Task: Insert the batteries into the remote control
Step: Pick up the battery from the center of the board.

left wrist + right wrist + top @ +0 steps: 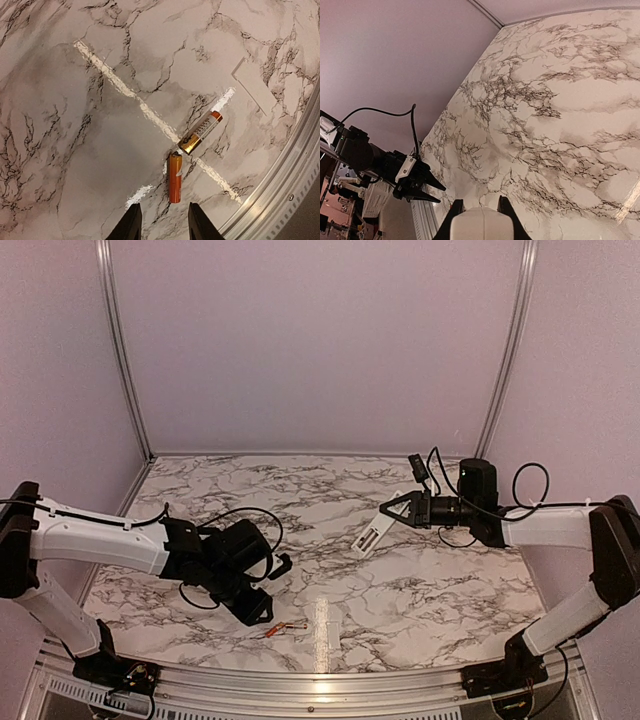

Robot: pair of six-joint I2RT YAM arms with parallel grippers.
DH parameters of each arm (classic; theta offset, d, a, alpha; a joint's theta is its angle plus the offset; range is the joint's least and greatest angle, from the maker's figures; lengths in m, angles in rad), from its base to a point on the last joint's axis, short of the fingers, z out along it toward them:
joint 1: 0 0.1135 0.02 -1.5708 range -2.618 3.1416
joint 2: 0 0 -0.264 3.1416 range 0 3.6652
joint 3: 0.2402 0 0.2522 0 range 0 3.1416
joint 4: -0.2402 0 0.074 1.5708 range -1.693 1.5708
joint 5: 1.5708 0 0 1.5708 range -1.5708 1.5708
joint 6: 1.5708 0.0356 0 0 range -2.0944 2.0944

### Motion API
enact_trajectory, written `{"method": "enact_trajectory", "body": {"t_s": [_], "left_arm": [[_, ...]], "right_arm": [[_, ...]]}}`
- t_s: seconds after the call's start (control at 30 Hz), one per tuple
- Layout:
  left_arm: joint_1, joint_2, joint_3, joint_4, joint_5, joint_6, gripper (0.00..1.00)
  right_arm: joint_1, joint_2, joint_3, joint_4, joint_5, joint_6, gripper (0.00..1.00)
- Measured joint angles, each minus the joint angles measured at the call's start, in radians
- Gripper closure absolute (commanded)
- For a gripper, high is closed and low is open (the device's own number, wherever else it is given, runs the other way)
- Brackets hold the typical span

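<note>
Two batteries lie on the marble table near its front edge. In the left wrist view one is orange [174, 178] and one is gold and white [201, 132], their ends almost touching. They also show as small orange slivers in the top view [282, 628]. My left gripper [162, 222] is open and empty, just short of the orange battery, its jaws either side of the battery's line. My right gripper [395, 512] is shut on the white remote control [372, 537] and holds it tilted above the table's right middle. The remote's end shows between the fingers in the right wrist view [481, 224].
A flat pale rectangular piece [255, 85] lies on the table beyond the batteries. A white streak of glare crosses the marble by the batteries. The metal front rim [295, 165] runs close by them. Side and back walls enclose the table.
</note>
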Motion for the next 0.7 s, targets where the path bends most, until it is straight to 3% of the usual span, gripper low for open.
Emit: {"method": "enact_trajectory", "body": {"t_s": [0.4, 0.7], "left_arm": [[-0.105, 0.164, 0.199, -0.051, -0.102, 0.174, 0.58], [-0.127, 0.262, 0.258, -0.076, -0.118, 0.272, 0.60]], "right_arm": [[-0.001, 0.000, 0.000, -0.031, 0.003, -0.018, 1.00], [-0.024, -0.002, -0.004, -0.053, 0.003, -0.031, 1.00]]}}
